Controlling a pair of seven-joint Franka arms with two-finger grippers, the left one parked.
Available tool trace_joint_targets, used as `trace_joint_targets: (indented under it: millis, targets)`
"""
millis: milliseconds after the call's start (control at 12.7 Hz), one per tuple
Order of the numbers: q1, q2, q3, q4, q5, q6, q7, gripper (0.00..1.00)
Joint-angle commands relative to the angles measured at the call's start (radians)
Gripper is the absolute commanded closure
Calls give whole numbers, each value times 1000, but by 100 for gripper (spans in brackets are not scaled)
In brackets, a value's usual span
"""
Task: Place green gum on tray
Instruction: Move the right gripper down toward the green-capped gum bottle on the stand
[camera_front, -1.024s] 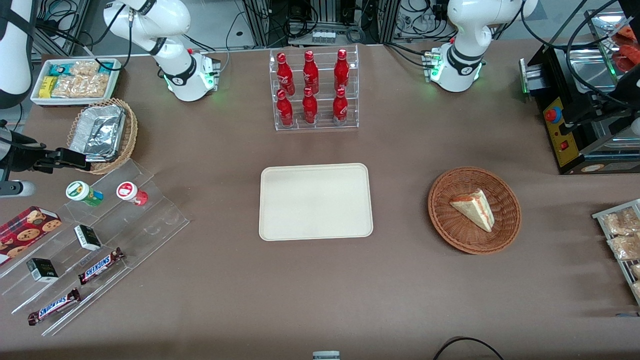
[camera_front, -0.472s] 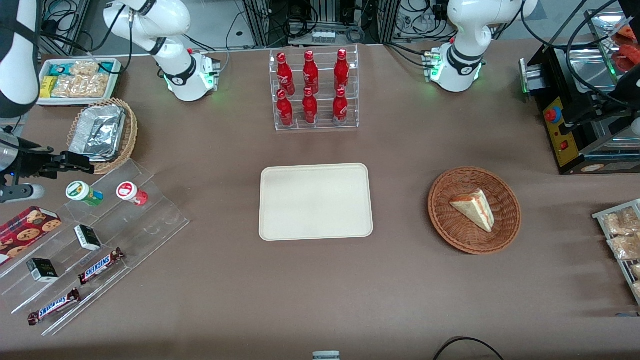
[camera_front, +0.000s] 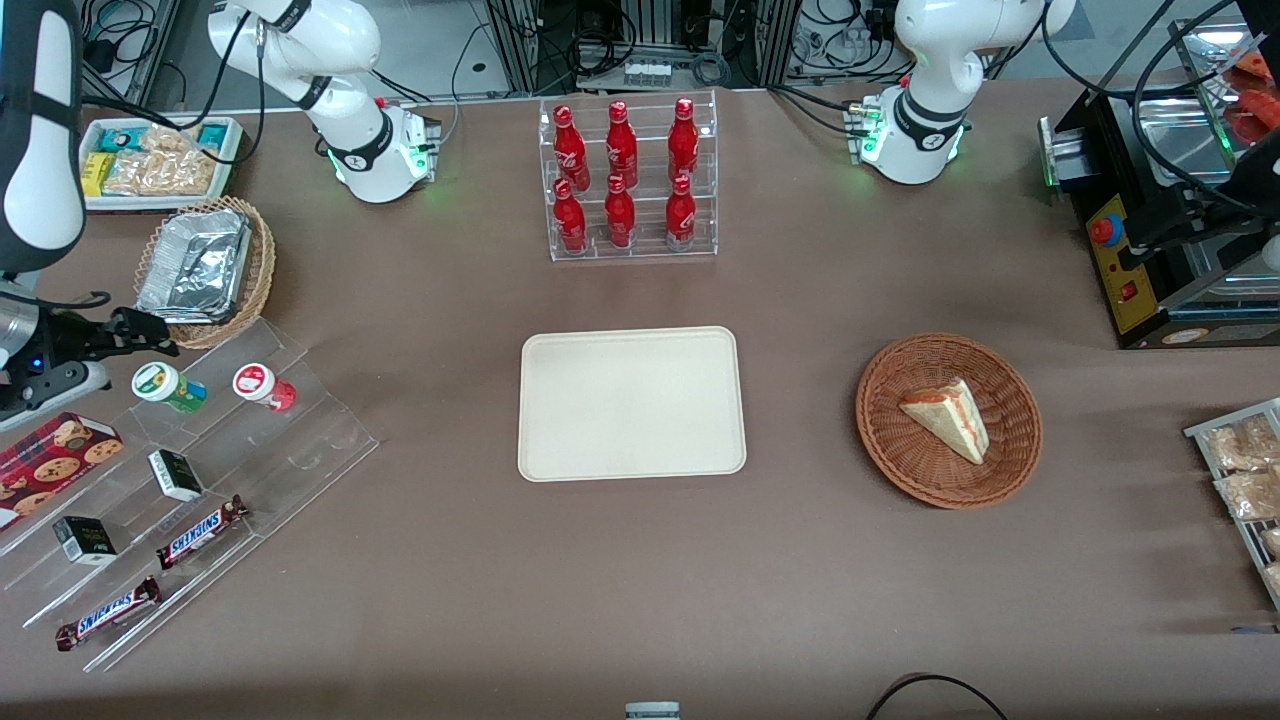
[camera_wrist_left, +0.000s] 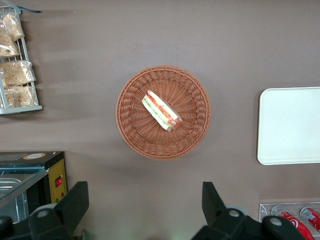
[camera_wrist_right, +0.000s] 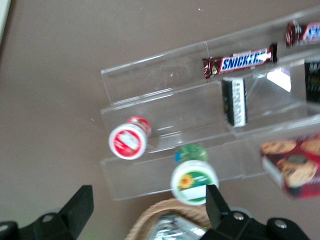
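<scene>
While its black two-finger gripper (camera_front: 150, 335) hovers open and empty, the white right arm reaches over the green-bodied, white-lidded gum canister (camera_front: 166, 386).

Six red bottles (camera_front: 622, 178) fill an acrylic rack; a sandwich wedge (camera_front: 948, 418) lies in a wicker basket (camera_front: 1010, 385); possibly cookies, a red box (camera_front: 52, 455).

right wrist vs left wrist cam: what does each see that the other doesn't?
Only the right wrist view shows the green gum with the open gripper high above it, the red-lidded canister, a Snickers bar and the clear acrylic stand.

Only the left wrist view shows the round wicker basket holding a sandwich wedge, and most of the tray.

Both show the brown table.
</scene>
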Motion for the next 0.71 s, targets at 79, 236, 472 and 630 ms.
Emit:
trace_joint_targets:
  millis: [79, 236, 472, 630]
  targets:
    - [-40, -2, 0, -73, -6, 117, -273, 0]
    - [-60, -3, 2, -116, -6, 170, -318, 0]
    - [-73, -8, 2, -163, -6, 225, -335, 0]
    - [-74, -11, 2, -195, -5, 259, -335, 0]
